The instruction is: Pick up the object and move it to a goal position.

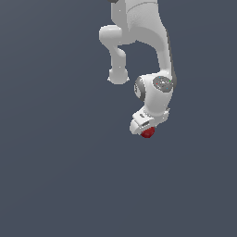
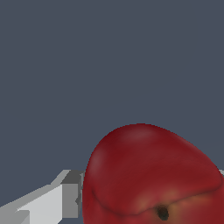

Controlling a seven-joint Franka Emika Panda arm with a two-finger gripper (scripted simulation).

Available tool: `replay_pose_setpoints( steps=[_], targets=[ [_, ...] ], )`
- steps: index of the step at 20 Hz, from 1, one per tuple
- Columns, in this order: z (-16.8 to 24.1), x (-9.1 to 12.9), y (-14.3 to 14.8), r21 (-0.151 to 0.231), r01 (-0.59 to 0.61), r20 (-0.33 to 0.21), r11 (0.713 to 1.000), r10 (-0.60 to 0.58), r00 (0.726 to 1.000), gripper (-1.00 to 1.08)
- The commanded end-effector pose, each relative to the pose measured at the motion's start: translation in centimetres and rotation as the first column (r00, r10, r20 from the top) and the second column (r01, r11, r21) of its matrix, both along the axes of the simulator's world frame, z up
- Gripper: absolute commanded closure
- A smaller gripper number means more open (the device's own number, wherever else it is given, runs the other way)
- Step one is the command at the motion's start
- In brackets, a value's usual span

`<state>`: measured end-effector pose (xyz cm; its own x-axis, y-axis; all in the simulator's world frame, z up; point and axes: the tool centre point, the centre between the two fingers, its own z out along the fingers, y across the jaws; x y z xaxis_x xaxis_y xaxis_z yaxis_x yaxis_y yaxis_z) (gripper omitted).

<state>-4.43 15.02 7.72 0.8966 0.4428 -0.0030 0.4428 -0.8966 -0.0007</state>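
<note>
The object (image 1: 148, 133) is a small dark red rounded lump that peeks out from under the white gripper (image 1: 145, 128) in the exterior view. In the wrist view it (image 2: 148, 170) fills the space between the fingers, with a small dark pit on its surface. One grey-white finger (image 2: 65, 199) presses against its side; the other finger shows only as a sliver at the frame's edge. The gripper (image 2: 148, 186) looks shut on the object. I cannot tell how high it is above the surface.
The white arm (image 1: 139, 28) reaches in from the upper middle of the exterior view. A plain dark grey-blue surface (image 1: 55, 162) lies all around. No goal marker shows.
</note>
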Motion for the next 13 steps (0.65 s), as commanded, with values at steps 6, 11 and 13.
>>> replay_pose_setpoints(
  steps=[6, 11, 13],
  targets=[
    [0.9, -2.0, 5.6, 0.0, 0.001, 0.003, 1.0, -0.001, 1.0, 1.08],
    [1.1, -2.5, 7.2, 0.0, 0.001, 0.003, 1.0, -0.001, 1.0, 1.08],
    [1.2, -2.5, 7.3, 0.0, 0.001, 0.003, 1.0, -0.001, 1.0, 1.08]
  ],
)
